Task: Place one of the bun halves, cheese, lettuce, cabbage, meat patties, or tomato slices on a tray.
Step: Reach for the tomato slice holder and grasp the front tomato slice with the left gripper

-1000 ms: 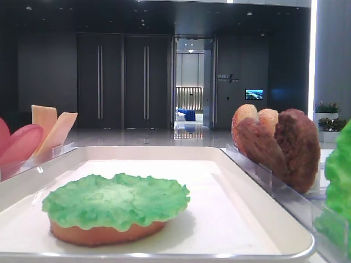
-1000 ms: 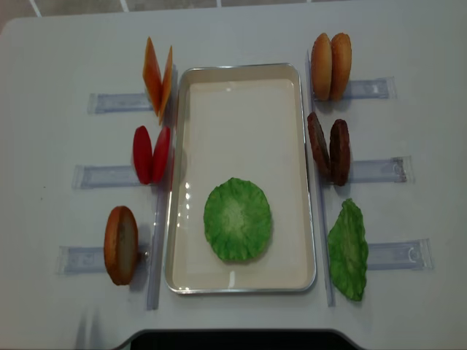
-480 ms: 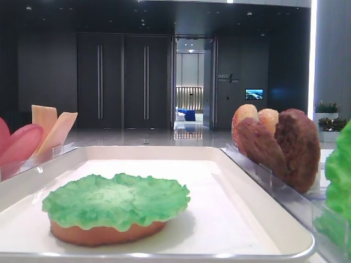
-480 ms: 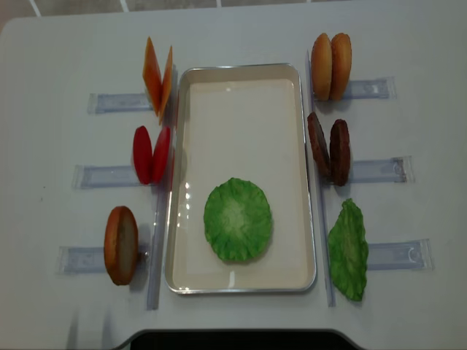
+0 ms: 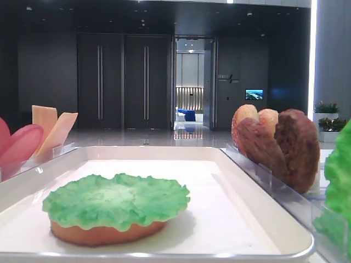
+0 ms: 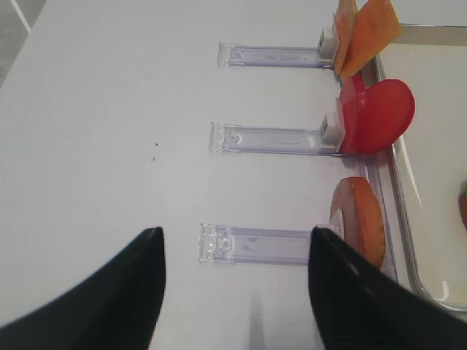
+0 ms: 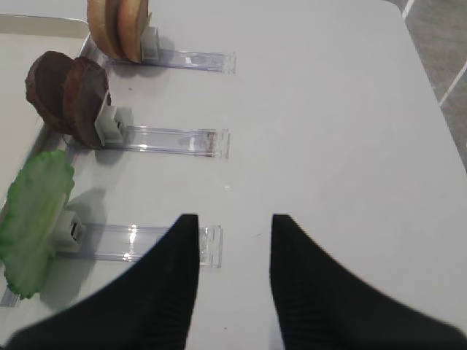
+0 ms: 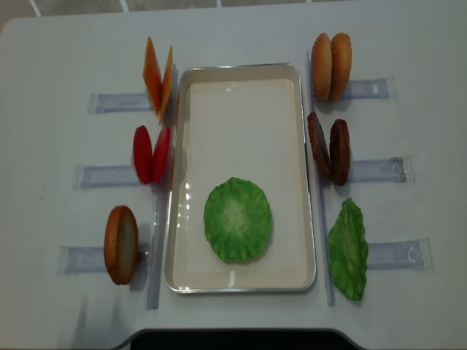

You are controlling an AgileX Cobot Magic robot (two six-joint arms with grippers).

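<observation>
I see my left gripper (image 6: 235, 251) spread wide, holding nothing above the table (image 6: 109, 131). My right gripper (image 7: 233, 237) also gapes, empty.

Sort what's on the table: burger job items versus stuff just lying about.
Job: tray, lettuce on bun half, spare lettuce, bun halves, meat patties, tomato slices, cheese.
Lying about: clear holders.

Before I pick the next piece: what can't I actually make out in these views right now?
- Bun half under the lettuce: hidden completely in the overhead view; only its edge shows in the low view.
- Left gripper and right gripper: absent from both exterior views; the wrist views' bottom edges cut off everything behind the open fingers.
- Spare lettuce: cropped by the low view's right edge.
</observation>
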